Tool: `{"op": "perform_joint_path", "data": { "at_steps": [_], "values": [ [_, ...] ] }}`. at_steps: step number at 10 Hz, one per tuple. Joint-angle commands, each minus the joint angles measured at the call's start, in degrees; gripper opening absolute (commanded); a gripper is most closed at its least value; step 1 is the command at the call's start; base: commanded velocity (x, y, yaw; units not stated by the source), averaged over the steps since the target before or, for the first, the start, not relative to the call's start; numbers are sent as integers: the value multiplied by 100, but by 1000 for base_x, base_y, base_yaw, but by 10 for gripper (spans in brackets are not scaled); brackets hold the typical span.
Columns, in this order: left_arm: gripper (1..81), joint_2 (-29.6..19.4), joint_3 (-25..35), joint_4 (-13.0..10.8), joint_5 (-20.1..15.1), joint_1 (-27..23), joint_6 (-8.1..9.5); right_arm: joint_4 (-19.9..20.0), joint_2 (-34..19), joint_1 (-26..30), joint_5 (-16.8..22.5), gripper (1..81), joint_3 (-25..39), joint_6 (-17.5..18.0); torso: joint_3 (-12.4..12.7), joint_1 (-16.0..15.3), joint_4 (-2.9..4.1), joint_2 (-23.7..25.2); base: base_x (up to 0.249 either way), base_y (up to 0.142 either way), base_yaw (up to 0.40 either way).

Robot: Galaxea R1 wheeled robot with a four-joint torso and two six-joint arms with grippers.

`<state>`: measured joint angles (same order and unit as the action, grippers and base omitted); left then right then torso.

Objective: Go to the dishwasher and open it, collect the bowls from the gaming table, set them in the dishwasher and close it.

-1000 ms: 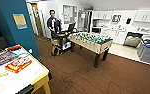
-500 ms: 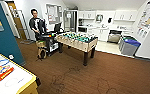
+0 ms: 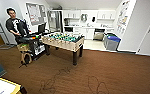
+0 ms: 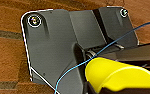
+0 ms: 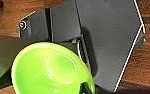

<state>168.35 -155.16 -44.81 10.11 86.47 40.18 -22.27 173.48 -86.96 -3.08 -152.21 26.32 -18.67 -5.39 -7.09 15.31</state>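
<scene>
Each gripper is carrying a bowl, one glossy yellow (image 4: 121, 75), one glossy green (image 5: 51, 70); a jolt while driving toward the steel-fronted dishwasher (image 3: 99, 34) beyond the wooden, green-field football table (image 3: 63, 41) could be shaking them loose.

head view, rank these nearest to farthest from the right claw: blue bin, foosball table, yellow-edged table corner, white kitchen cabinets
Judged by depth from the robot, which carries it:
1. yellow-edged table corner, close by at the lower left.
2. foosball table, mid-room, left of centre.
3. blue bin, farther back on the right.
4. white kitchen cabinets, along the back wall.

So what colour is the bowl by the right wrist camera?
Bright light green bowl, glossy inside; the right wrist view shows it best.
</scene>
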Motion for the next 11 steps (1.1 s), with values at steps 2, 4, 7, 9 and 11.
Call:
{"op": "perform_joint_path", "data": {
  "at_steps": [2,4,7,9,11],
  "values": [
    [10,-56,3,-1,-220,-152,-45,-84,31,182,264,10,35,-30,0,0,0,0,0,0,-400],
    [10,-64,3,16,-193,-152,-37,-93,31,191,264,10,35,-22,0,0,0,0,0,-150,-200],
    [10,-82,3,34,-158,-152,-37,-102,39,208,265,10,34,-22,0,0,-2,0,23,-270,0],
    [10,-100,38,25,-149,-143,-37,-102,31,200,265,10,0,-22,0,0,-2,0,78,-113,0],
    [10,-108,38,26,-149,-143,-37,-110,40,200,264,10,-9,-22,0,0,-2,0,0,0,0]
  ]
}}
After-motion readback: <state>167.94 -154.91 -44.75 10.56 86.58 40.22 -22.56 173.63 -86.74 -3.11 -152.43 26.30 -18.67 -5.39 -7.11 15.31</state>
